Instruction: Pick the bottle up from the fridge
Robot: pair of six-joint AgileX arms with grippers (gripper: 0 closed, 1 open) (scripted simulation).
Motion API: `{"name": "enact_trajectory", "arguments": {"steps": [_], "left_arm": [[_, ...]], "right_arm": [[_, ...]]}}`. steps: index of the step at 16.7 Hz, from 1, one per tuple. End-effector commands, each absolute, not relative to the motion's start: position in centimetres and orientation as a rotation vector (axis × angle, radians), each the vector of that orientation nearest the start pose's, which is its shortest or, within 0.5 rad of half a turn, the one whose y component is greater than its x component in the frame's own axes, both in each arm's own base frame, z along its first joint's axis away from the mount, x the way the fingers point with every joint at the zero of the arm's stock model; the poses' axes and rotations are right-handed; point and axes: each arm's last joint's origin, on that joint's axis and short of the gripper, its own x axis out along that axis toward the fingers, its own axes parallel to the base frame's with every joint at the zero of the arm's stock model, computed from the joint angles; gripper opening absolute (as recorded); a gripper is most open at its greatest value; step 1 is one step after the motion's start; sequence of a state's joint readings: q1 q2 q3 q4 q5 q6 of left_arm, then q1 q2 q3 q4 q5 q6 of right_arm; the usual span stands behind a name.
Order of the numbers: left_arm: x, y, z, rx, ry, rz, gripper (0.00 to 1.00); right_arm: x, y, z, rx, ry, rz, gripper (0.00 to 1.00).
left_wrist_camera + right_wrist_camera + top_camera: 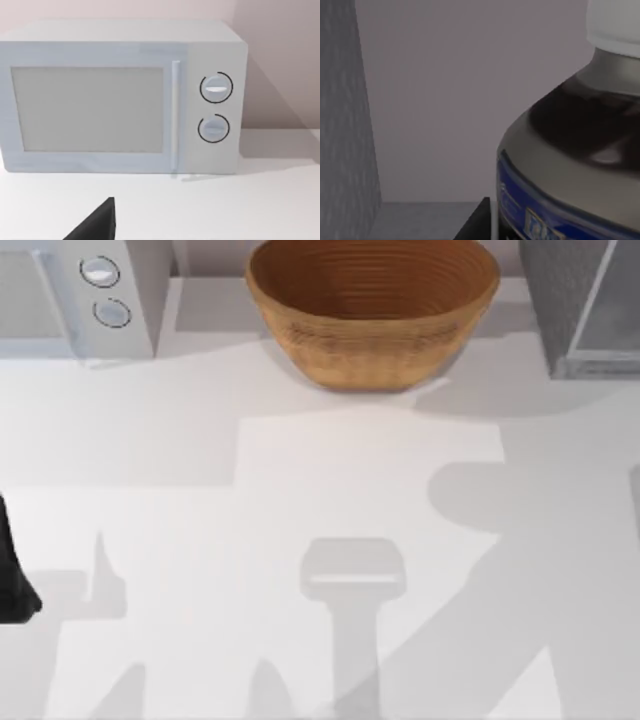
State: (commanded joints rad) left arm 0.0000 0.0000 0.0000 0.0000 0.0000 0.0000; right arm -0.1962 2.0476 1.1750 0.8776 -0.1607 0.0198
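A bottle with a white cap, a dark body and a blue label stands very close in the right wrist view. It stands inside the fridge, whose speckled grey inner wall rises beside it. A black edge of my right gripper sits right against the bottle's lower side; whether it grips the bottle is hidden. The fridge stands at the table's far right corner. My left gripper is parked at the table's left edge, where the left arm shows as a dark shape.
A white microwave with two round knobs stands at the far left corner. A large wicker basket sits at the far middle. Arm shadows lie across the white tabletop.
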Motion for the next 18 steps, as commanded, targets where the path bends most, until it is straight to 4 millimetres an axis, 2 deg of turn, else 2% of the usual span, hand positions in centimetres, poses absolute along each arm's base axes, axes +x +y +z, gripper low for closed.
{"name": "enact_trajectory", "arguments": {"steps": [4,6,8,14,16,18], "left_arm": [[10.6,-0.1,16.0,0.0,0.0,0.0,1.0],[10.6,-0.1,16.0,0.0,0.0,0.0,1.0],[10.6,-0.1,16.0,0.0,0.0,0.0,1.0],[10.6,-0.1,16.0,0.0,0.0,0.0,1.0],[10.6,-0.1,16.0,0.0,0.0,0.0,1.0],[10.6,-0.1,16.0,0.0,0.0,0.0,1.0]], "right_arm": [[44.1,-7.8,18.3,0.007,0.002,-0.012,0.0],[43.3,-7.9,18.5,0.005,-0.002,-0.012,0.0],[41.7,-8.0,18.6,0.003,-0.003,-0.013,0.0],[35.3,-7.8,18.0,0.01,0.016,-0.012,0.0],[34.3,-7.7,18.2,0.008,0.005,-0.012,0.0],[34.1,-7.7,18.2,0.008,0.003,-0.012,0.0]]}}
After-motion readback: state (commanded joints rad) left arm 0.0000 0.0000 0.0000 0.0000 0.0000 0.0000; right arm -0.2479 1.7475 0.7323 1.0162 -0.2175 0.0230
